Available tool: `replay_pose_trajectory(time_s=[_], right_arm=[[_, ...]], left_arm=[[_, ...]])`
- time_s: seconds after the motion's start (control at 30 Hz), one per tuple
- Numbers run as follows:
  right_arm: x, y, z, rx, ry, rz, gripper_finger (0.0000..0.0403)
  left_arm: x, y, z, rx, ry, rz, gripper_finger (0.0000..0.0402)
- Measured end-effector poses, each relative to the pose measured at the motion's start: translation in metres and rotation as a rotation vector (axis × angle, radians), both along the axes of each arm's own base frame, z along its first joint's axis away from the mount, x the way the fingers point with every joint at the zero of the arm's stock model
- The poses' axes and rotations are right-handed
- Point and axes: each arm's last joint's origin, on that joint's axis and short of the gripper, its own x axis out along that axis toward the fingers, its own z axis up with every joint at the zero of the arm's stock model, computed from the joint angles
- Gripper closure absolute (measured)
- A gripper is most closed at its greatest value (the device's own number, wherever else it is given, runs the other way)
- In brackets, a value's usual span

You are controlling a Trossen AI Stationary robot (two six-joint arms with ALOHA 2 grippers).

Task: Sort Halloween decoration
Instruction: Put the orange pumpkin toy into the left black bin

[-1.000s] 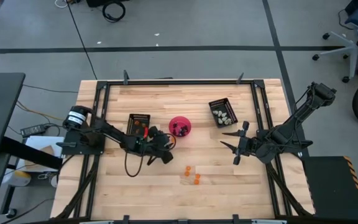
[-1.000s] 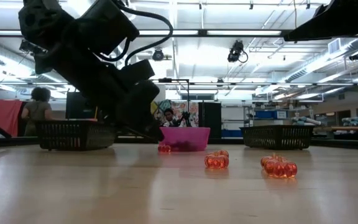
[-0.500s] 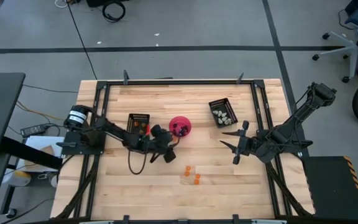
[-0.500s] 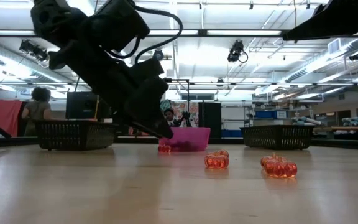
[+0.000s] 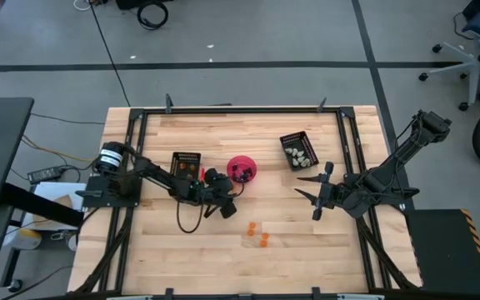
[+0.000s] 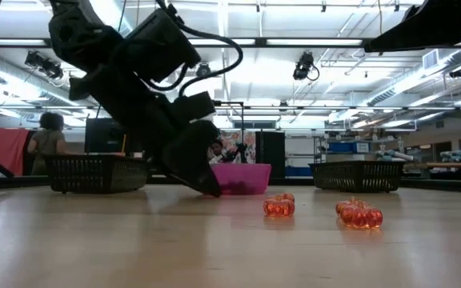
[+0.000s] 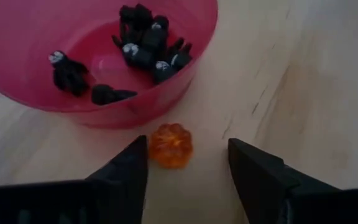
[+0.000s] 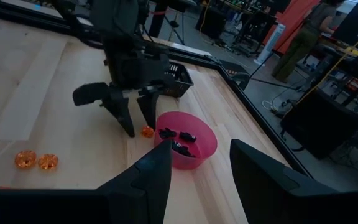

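Note:
Black trinkets lie in the pink bowl [image 7: 98, 56] [image 5: 242, 169]. One orange pumpkin trinket [image 7: 171, 144] rests on the table just outside the bowl's wall. My left gripper [image 7: 187, 142] [image 5: 223, 197] is open and low over the table. Its fingers stand on either side of this pumpkin, and I see no plain touch. In the low view the gripper [image 6: 206, 186] hides the pumpkin. More orange trinkets [image 5: 258, 234] [image 6: 279, 206] lie nearer the table's near edge. My right gripper [image 5: 307, 187] waits open at the table's right.
A black tray [image 5: 186, 165] holding orange pieces sits left of the bowl. Another black tray [image 5: 298, 150] with whitish trinkets sits to its right. Bare wood stretches along the near and far sides. A person stands in the room beyond the table [image 6: 48, 140].
My left gripper has moved a little toward the table's right and down beside the pink bowl. Its fingertips have come to the table on either side of the orange pumpkin, which no longer shows in the low view.

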Motion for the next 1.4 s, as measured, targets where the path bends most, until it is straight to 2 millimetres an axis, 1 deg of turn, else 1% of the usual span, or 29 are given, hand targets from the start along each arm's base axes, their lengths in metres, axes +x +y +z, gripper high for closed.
replay_pose_trajectory(time_s=[0.17, 0.27, 0.33, 0.7, 0.8, 0.9, 1.1, 1.27, 1.4], right_arm=[[0.0, 0.0, 0.0, 0.0, 0.0, 0.0, 0.0236], [0.0, 0.0, 0.0, 0.0, 0.0, 0.0, 0.0236], [0.0, 0.0, 0.0, -0.001, 0.001, 0.0, 0.0236], [0.0, 0.0, 0.0, -0.002, 0.002, 0.0, 0.0236], [0.0, 0.0, 0.0, -0.002, 0.002, 0.0, 0.0236], [0.0, 0.0, 0.0, -0.002, 0.002, 0.0, 0.0236], [0.0, 0.0, -0.001, -0.004, 0.006, 0.0, 0.0236], [0.0, 0.0, 0.0, -0.001, 0.002, 0.0, 0.0236], [0.0, 0.0, 0.0, -0.003, 0.004, 0.0, 0.0236]], left_arm=[[0.01, -0.001, -0.006, 0.016, 0.004, 0.012, 0.0209], [0.011, -0.002, -0.007, 0.017, 0.013, 0.012, 0.0212], [0.011, -0.002, -0.007, 0.014, 0.02, 0.008, 0.022], [0.008, -0.003, -0.009, -0.004, 0.053, -0.019, 0.032], [0.007, -0.005, -0.004, -0.018, 0.049, -0.036, 0.0338], [0.002, -0.007, 0.004, -0.043, 0.074, -0.066, 0.0346], [-0.006, -0.009, 0.018, -0.105, 0.108, -0.119, 0.0348], [-0.006, -0.009, 0.028, -0.13, 0.077, -0.14, 0.0349], [-0.006, -0.009, 0.042, -0.105, 0.131, -0.147, 0.035]])
